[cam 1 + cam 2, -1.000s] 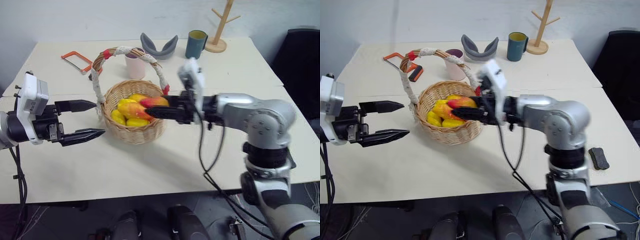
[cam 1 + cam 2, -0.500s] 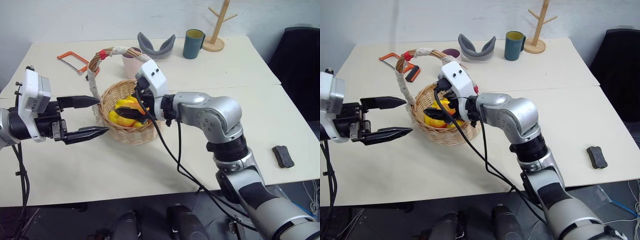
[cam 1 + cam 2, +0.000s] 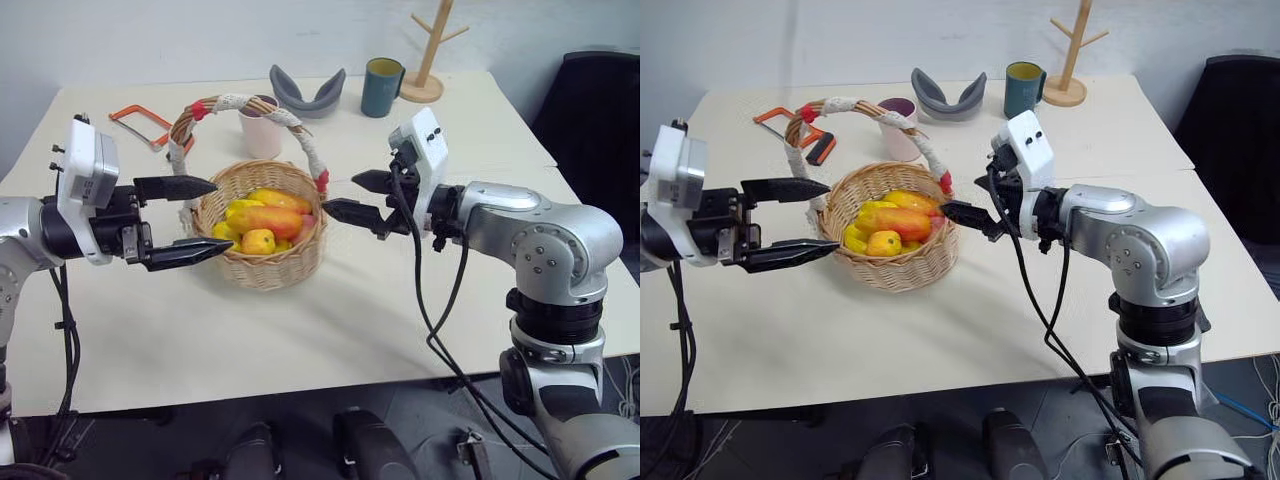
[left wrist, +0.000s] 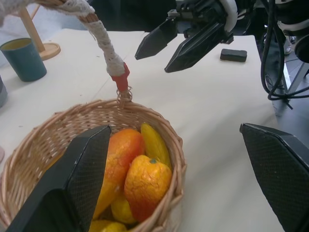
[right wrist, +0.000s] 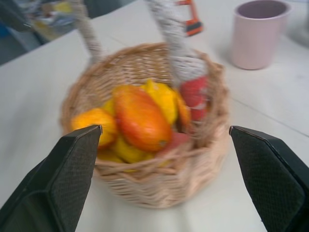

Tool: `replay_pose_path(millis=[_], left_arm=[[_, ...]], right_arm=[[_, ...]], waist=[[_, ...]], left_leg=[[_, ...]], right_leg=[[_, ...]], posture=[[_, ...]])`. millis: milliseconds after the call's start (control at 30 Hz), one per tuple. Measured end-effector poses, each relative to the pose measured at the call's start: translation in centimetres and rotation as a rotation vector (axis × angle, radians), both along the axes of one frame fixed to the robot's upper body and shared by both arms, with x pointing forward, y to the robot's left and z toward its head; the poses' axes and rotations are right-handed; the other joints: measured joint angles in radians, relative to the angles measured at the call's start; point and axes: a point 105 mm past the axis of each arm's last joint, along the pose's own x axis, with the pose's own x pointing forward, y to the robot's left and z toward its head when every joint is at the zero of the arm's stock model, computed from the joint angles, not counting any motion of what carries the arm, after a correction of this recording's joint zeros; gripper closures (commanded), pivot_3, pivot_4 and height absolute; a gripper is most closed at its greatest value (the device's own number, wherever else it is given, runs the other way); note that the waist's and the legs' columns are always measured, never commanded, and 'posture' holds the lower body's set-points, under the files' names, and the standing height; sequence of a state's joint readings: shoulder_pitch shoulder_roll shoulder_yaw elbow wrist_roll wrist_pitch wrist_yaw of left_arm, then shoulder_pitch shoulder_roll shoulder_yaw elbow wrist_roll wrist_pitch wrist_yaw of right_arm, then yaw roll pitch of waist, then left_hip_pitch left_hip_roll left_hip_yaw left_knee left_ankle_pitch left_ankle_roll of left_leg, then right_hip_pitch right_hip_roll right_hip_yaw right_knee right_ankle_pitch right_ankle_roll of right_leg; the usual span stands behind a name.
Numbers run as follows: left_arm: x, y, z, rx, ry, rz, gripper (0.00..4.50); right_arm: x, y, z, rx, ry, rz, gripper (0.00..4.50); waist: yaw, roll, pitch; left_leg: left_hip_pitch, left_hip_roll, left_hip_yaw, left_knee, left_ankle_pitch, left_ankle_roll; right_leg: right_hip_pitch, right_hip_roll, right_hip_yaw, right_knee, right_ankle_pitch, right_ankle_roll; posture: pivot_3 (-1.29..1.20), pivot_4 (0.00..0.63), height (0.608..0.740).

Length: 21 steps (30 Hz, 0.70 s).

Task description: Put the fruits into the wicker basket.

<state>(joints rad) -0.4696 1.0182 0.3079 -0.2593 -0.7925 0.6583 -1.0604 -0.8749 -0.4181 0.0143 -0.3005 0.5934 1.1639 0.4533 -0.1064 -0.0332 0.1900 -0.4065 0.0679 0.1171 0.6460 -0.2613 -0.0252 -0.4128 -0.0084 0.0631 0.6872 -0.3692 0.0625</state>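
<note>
text: none readable | labels: none | brands: none | numbers: none | signs: none | checked: all four views of the scene

Inside the wicker basket (image 3: 262, 268) the lower fruits (image 3: 258, 221) are covered by the long orange one lying on top, so their number cannot be told. The pink cup (image 3: 266, 135) behind the basket is partly hidden by the cloth-wrapped handle (image 3: 292, 124). The orange hacksaw (image 3: 148, 127) beyond the basket is partly screened by the handle's left leg. The wooden stand (image 3: 428, 60), well behind the basket, is cut off by the upper edge. In the right wrist view the basket and its fruits are blurred, and the cup's (image 5: 258, 32) rim is cut by the edge.
</note>
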Motion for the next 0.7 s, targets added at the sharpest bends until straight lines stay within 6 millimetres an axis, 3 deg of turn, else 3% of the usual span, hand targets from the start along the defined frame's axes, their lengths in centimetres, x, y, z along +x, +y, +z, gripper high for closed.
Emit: replay_pose_path(millis=[233,267,400,700], left_arm=[[0.3,-0.5,0.0,-0.001,-0.001,-0.024,0.00],[0.4,-0.5,0.0,-0.003,0.002,-0.023,0.00],[0.5,-0.4,0.1,-0.007,0.003,-0.019,0.00],[0.6,-0.5,0.0,-0.017,0.000,-0.017,0.00]], right_arm=[[2.8,3.5,-1.7,0.045,-0.034,-0.050,0.13],[3.2,3.6,-1.9,0.044,-0.043,-0.066,0.31],[4.7,3.5,-2.3,0.034,-0.108,-0.128,1.40],[4.4,3.3,-2.5,0.057,-0.139,-0.132,4.38]], waist=[[-0.004,0.000,0.000],[-0.004,0.000,0.000],[-0.003,0.000,0.000],[-0.002,0.000,0.000]], left_leg=[[0.000,-0.001,0.000,0.001,0.000,0.000],[-0.001,-0.001,0.000,0.001,0.000,0.000],[-0.001,-0.001,0.000,0.001,0.000,0.000],[-0.001,-0.001,0.000,0.001,0.000,0.000]], right_leg=[[0.000,-0.001,0.000,0.001,0.000,0.000],[0.000,-0.001,0.000,0.001,0.000,0.000],[0.000,-0.002,0.000,0.001,0.000,0.000],[0.000,-0.001,0.000,0.001,0.000,0.000]], posture=[[0.00,0.150,0.740],[0.00,0.150,0.740],[0.00,0.150,0.740],[0.00,0.150,0.740]])
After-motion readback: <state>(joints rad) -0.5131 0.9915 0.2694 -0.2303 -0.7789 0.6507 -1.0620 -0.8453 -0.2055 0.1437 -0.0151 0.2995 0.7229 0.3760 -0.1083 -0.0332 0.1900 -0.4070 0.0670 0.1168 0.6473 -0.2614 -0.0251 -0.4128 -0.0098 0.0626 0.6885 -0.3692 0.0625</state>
